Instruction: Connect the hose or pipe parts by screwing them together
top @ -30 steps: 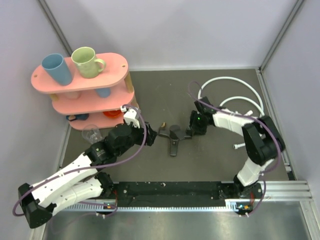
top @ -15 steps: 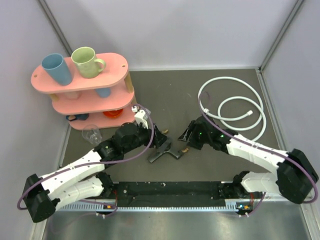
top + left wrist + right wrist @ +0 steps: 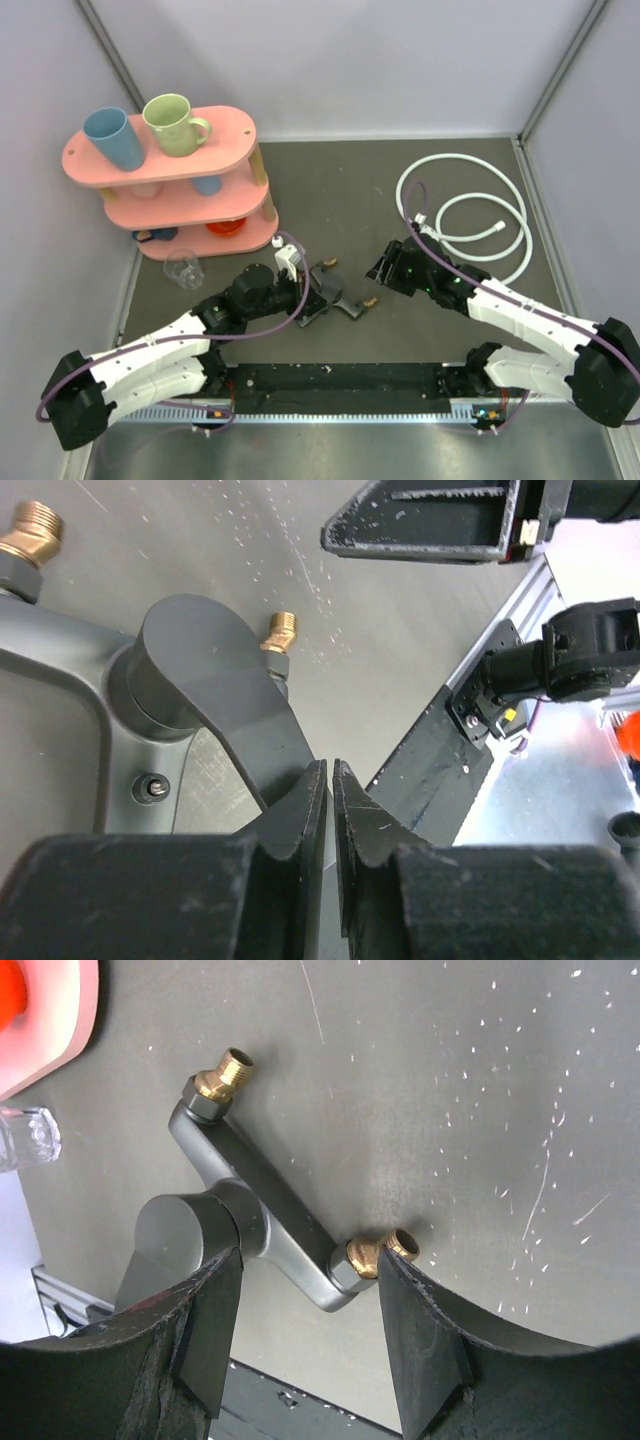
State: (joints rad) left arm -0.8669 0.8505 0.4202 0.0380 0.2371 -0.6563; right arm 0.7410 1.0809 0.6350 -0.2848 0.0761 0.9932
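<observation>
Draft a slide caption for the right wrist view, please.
Open right end effector framing the black tap fitting, both brass threaded ends unconnected.

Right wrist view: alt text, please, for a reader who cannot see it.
The right claw hangs open above a dark Y-shaped tap fitting lying on the grey table, both brass threaded ends bare. A pink shelf corner and a clear glass show at the left edge.

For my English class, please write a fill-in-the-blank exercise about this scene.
The white hose lies coiled on the robot's ___ side of the table.
The right gripper, near the black tap fitting, has its jaws ___.
The left gripper has its jaws ___.
Beside the blue cup on the pink shelf stands a ___ cup.
Missing words: right, open, shut, green.
</observation>
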